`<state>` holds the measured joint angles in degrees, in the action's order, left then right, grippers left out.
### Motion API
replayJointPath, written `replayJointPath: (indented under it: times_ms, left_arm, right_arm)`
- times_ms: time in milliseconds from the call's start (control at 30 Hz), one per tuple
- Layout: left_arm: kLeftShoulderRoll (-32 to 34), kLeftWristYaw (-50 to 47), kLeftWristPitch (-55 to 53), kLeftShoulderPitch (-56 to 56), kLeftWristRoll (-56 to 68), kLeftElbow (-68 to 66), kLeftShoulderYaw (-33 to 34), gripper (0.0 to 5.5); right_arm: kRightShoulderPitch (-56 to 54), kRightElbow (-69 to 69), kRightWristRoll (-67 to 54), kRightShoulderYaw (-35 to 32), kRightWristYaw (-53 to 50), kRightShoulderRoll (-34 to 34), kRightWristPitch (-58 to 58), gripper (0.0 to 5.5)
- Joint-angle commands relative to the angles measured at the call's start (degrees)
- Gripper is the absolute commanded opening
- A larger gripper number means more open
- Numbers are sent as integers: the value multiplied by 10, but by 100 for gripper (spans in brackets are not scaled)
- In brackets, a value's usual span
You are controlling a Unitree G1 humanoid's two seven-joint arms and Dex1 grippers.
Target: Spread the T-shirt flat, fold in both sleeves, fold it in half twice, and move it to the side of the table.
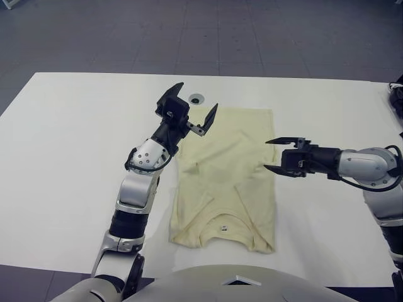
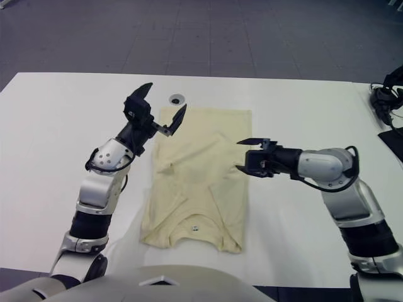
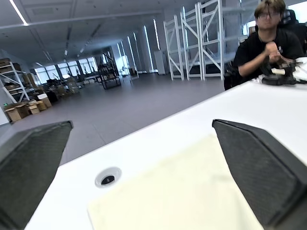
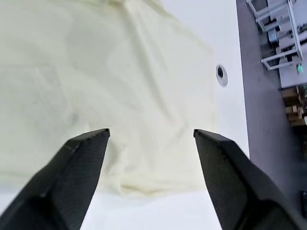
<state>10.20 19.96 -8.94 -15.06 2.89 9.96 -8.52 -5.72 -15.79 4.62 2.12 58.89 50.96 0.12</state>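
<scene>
Nearest, found the cream T-shirt [image 1: 227, 182] lying lengthwise on the white tabletop [image 1: 75, 157], collar end close, sleeves already folded in, with a small neck label [image 1: 223, 228] bearing print too small to read. Farther out, noted the right hand [image 1: 266, 155] spread open at the shirt's right edge, midway along, and the left hand [image 2: 167, 95] likewise open, raised over the far left hem corner near a cable hole [image 3: 107, 178]. Judged the first half-fold next: best pinched at both hem corners, lifted evenly, laid squarely onto the collar end, edges matched.
</scene>
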Motion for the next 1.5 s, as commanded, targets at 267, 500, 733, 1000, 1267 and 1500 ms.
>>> replayJointPath:
  times_ms: [267, 500, 733, 1000, 1267, 1500]
  left_arm:
    - [172, 158, -47, 88, -61, 50, -85, 540]
    - [219, 204, -19, 123, -74, 53, -104, 540]
    - [246, 219, 0, 140, -93, 47, -107, 540]
    - [244, 193, 28, 134, -138, -2, -118, 540]
    - [227, 175, 71, 121, -140, -14, -125, 540]
    - [203, 184, 106, 114, -86, 31, -107, 540]
  right_arm:
    - [94, 25, 0, 34, 10, 16, 4, 530]
    - [93, 67, 34, 67, -22, 8, -15, 538]
    - [92, 116, 76, 80, -39, 47, -60, 538]
    - [103, 103, 52, 62, -29, 86, -64, 538]
    - [96, 67, 25, 29, -60, 66, -39, 538]
    - [96, -5, -46, -28, -56, 56, 11, 538]
